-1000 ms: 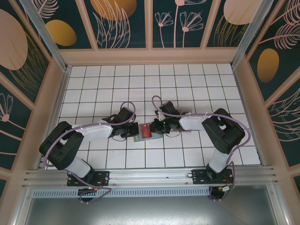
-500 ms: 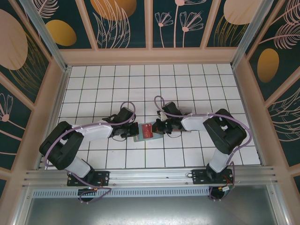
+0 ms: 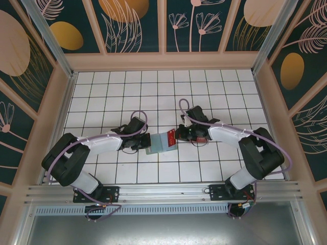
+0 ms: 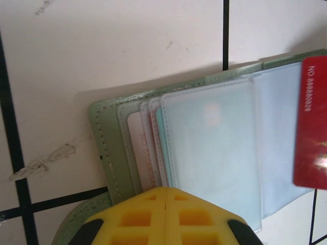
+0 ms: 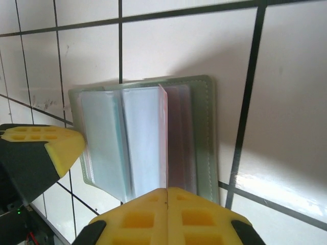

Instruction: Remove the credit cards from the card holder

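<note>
Open sage-green card holder (image 3: pixel 159 144) on tabletop (image 3: pixel 204 97), clear sleeves (image 4: pixel 209 148) fanned, pale cards (image 4: pixel 139 148) inside; left gripper (image 4: pixel 166 196) pressed together on its edge, right gripper (image 5: pixel 167 196) pinching red card (image 4: pixel 311 122).

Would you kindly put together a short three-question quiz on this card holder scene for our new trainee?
1. True or false: the card holder lies open on the tiled table.
2. Pick one: the card pinched in the shut right hand is A teal, B red, C yellow.
3. In a few words: which hand sits at the holder's end opposite that card, seen from the top view?

Key
1. True.
2. B.
3. The left hand.
</note>
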`<state>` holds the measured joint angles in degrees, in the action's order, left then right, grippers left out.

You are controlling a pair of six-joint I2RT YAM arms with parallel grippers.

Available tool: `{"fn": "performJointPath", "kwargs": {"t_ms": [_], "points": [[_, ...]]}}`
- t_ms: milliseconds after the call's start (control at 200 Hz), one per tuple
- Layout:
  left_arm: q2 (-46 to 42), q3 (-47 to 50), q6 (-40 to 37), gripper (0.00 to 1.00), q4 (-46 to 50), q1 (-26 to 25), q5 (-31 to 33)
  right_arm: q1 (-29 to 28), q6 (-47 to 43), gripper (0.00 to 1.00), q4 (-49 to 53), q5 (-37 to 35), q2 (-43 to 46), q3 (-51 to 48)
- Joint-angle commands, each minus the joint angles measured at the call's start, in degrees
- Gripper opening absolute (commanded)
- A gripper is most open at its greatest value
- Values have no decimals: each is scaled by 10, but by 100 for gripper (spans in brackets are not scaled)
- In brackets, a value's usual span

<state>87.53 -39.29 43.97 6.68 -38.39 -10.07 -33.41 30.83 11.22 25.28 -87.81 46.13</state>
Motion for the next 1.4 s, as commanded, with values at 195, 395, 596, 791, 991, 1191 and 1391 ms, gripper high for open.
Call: {"fn": "performJointPath", "kwargs": {"t_ms": [195, 395, 596, 791, 991, 1191, 1391], "points": [[-72, -14, 3, 31, 8, -3, 43, 8, -117, 0, 176, -116, 71, 107], [-124, -40, -13, 74, -7, -3, 79, 9, -239, 0, 246, -223, 122, 146], [-181, -36, -22, 98, -39, -3, 129, -4, -418, 0, 241, -251, 218, 100], [-228, -10, -28, 99, -62, -4, 171, -24, -553, 0, 269, -317, 278, 56], [-251, 9, -33, 99, -79, -3, 187, -53, -650, 0, 307, -372, 273, 28], [-269, 23, -36, 99, -83, -3, 204, -63, -724, 0, 296, -408, 267, 4], [-266, 18, -39, 99, -71, -4, 201, -67, -783, 0, 272, -430, 254, -28]]}}
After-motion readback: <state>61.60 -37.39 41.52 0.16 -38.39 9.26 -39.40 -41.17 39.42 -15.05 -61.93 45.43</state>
